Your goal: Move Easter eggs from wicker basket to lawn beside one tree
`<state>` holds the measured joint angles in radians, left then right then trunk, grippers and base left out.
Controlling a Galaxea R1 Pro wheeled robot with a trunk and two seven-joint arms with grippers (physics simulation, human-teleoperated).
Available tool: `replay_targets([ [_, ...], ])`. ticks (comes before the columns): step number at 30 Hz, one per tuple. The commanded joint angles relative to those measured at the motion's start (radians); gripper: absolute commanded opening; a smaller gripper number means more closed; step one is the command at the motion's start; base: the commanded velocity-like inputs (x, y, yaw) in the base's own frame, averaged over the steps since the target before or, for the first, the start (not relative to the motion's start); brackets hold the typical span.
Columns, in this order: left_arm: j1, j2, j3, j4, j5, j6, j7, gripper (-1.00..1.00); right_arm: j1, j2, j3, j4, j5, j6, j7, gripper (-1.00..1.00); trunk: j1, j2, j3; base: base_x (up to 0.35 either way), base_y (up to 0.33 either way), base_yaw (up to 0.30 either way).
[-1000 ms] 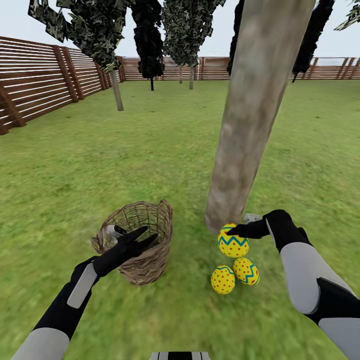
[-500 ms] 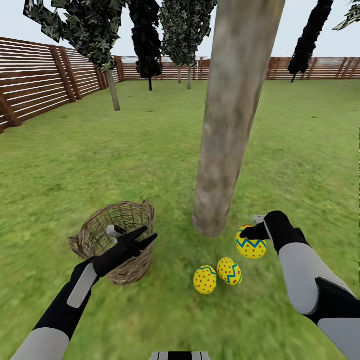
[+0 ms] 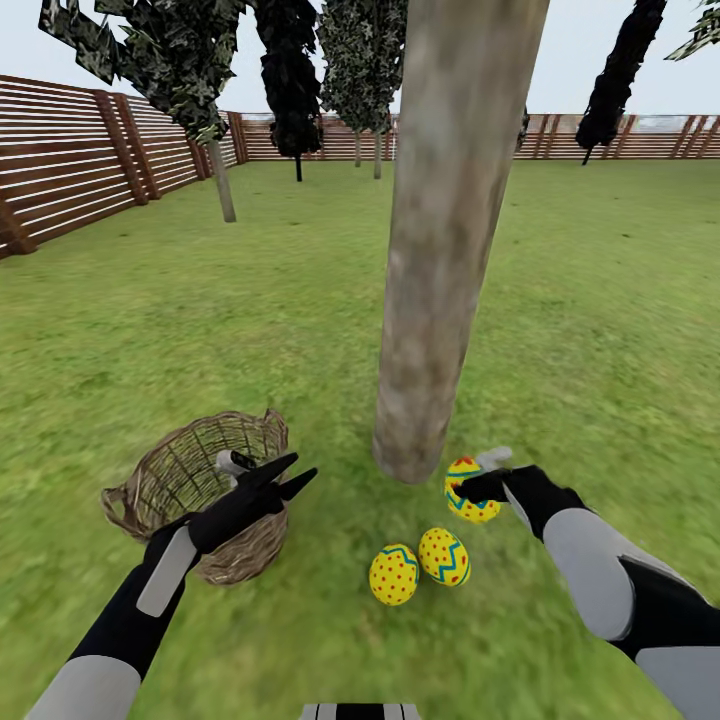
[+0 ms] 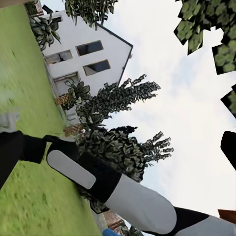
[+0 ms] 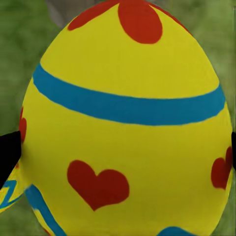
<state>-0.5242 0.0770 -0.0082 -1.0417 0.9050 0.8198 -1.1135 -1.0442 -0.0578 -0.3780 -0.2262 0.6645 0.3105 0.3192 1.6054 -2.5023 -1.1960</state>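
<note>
Lower centre right of the head view, my right gripper (image 3: 468, 488) pinches the third egg (image 3: 470, 497) upright just beside the tree (image 3: 440, 260); two eggs (image 3: 420, 565) lie below it on the lawn (image 3: 300, 330); my left gripper (image 3: 285, 475) hangs spread over the basket (image 3: 190, 480).

Head high; right wrist egg-close

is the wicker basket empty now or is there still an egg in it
Empty, as far as shown: nothing yellow shows through the wicker basket weave, though the left hand covers part. All three eggs are outside, by the tree.
</note>
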Motion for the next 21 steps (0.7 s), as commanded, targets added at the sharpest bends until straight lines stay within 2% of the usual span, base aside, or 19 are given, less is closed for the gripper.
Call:
replay_targets([
  [1, 0.0, 0.0, -0.001, 0.0, 0.005, 0.007, 0.0, 1.0, 0.012, 0.001, -0.009, 0.011, 0.012, -0.055, -0.031, -1.0, 0.0, 0.0, -0.001, 0.001, -0.001, 0.0],
  [3, 0.0, 0.0, -0.001, 0.0, 0.005, 0.007, 0.0, 1.0, 0.043, 0.002, -0.009, 0.017, 0.01, -0.112, -0.085, -1.0, 0.0, 0.0, -0.001, 0.0, 0.0, 0.0],
  [5, 0.0, 0.0, -0.001, 0.0, 0.005, 0.007, 0.0, 1.0, 0.049, 0.0, -0.009, 0.015, 0.008, -0.12, -0.12, -1.0, 0.0, 0.0, -0.001, 0.0, 0.0, 0.0],
  [7, 0.0, 0.0, -0.001, 0.0, 0.005, 0.007, 0.0, 1.0, 0.051, -0.003, -0.009, 0.016, 0.006, -0.135, -0.205, -1.0, 0.0, 0.0, -0.001, 0.0, 0.0, 0.0],
  [9, 0.0, 0.0, -0.001, 0.0, 0.005, 0.007, 0.0, 1.0, 0.052, -0.002, -0.009, 0.017, 0.002, -0.164, -0.261, -1.0, 0.0, 0.0, -0.001, 0.0, 0.0, 0.0],
  [18, 0.0, -0.009, -0.004, 0.0, 0.003, 0.007, 0.001, 1.0, 0.061, -0.002, -0.009, 0.019, 0.013, -0.171, -0.265, -1.0, 0.004, -0.002, -0.036, 0.0, 0.0, 0.0],
  [21, 0.0, -0.014, -0.003, -0.001, 0.003, 0.007, 0.002, 1.0, 0.07, -0.002, -0.009, 0.019, 0.013, -0.202, -0.267, -1.0, 0.005, -0.003, -0.047, 0.0, 0.0, 0.0],
])
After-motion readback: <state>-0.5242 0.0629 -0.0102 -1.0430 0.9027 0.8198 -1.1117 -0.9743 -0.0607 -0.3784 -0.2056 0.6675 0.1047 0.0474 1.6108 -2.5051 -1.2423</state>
